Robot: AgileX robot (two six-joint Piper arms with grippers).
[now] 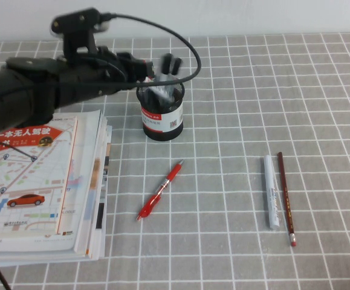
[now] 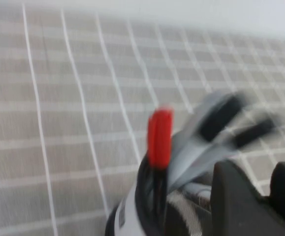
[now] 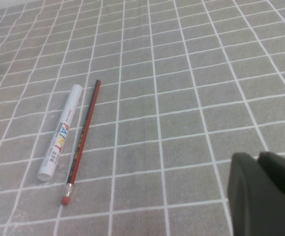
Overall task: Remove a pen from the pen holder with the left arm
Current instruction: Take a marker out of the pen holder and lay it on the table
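A black pen holder [image 1: 161, 118] with a white and red label stands at the table's back middle, holding several pens. Two black-capped pens [image 1: 170, 65] lean to the right above its rim. My left gripper [image 1: 145, 69] reaches in from the left and is level with those pens, just above the holder's left rim. In the left wrist view, my left gripper [image 2: 263, 172] sits close over the holder [image 2: 132, 206], next to a red-capped pen [image 2: 160, 137] and the grey black-capped pens [image 2: 221, 115]. Any grip on a pen is hidden. My right gripper [image 3: 260, 160] is shut and empty, hovering over the cloth at the right.
A red pen [image 1: 160, 191] lies in front of the holder. A white paint marker [image 1: 272, 192] and a dark red pencil [image 1: 286, 197] lie side by side at the right. A stack of magazines [image 1: 42, 181] fills the front left. A black cable [image 1: 187, 48] arcs over the holder.
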